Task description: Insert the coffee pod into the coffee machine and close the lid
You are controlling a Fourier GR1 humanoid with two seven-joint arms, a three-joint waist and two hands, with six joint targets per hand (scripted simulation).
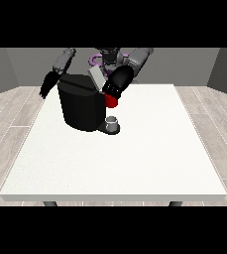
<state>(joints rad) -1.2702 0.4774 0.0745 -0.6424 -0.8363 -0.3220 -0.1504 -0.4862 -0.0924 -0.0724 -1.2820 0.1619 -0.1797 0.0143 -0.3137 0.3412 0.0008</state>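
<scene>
A small grey thing (113,121) stands on the coffee machine's (80,106) base, at its front; whether it is the pod cannot be told. The black machine sits near the surface's (135,163) far edge, left of centre, lid (97,77) raised. The hand at the view's right (116,85) is at the red thing at the machine (111,101); its fingers cannot be told. The hand at the view's left (47,85) hangs beyond the far left corner, fingers straight, holding nothing
</scene>
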